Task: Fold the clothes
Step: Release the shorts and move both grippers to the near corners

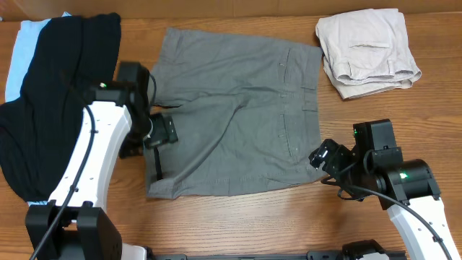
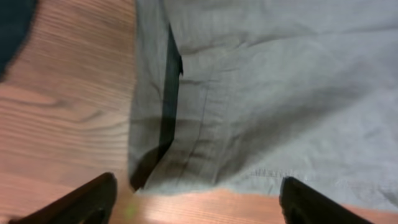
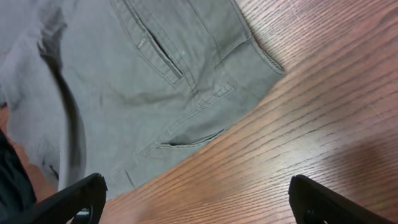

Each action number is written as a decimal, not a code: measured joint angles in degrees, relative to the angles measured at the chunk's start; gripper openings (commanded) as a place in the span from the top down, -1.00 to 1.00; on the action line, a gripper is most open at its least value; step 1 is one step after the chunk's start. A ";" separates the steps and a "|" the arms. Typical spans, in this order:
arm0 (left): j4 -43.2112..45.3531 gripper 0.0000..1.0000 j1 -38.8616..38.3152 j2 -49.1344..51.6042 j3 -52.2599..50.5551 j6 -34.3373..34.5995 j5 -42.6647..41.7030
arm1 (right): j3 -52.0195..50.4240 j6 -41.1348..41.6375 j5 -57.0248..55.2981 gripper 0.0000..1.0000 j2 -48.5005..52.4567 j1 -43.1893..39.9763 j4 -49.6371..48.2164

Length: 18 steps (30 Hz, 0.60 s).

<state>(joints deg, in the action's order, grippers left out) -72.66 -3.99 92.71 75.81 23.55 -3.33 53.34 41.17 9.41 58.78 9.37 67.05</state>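
Note:
The grey-olive shorts (image 1: 238, 115) lie spread flat mid-table, waistband to the right. My left gripper (image 1: 162, 131) is at their left edge by the leg hems. In the left wrist view its fingers (image 2: 81, 202) stand wide apart over bare wood, with the shorts' hem (image 2: 261, 177) just ahead and nothing between them. My right gripper (image 1: 325, 155) sits off the waistband's near corner. In the right wrist view it is open (image 3: 199, 205) above the table, and the shorts (image 3: 124, 81) and a pocket slit lie beyond its fingers.
A black garment (image 1: 58, 87) is piled at the far left over a light-blue one (image 1: 22, 50). Folded beige shorts (image 1: 368, 54) rest at the back right. A dark fold (image 2: 168, 106) runs along the shorts' left leg.

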 measured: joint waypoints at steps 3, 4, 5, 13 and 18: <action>5.44 -0.07 0.00 -0.07 -5.84 1.92 -0.42 | -0.59 0.39 -0.37 -0.94 0.70 0.00 -1.92; 7.39 0.02 0.00 -0.07 -7.58 2.14 -0.33 | -0.79 0.48 -0.44 -0.94 1.16 0.00 -2.64; 8.79 0.06 0.00 -0.07 -8.76 2.60 -0.26 | -1.09 0.59 -0.48 -0.94 1.70 0.00 -3.43; 19.67 0.01 0.00 -0.07 -15.69 3.34 1.77 | -2.03 0.59 -0.92 -0.94 7.30 0.00 -6.54; 22.25 0.03 0.00 -0.02 -16.65 3.34 4.07 | -2.05 0.20 -0.94 -0.94 11.26 0.00 -8.83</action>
<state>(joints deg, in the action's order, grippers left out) -50.41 -3.99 92.68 59.16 26.89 0.73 51.29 41.36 8.47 70.04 9.37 58.22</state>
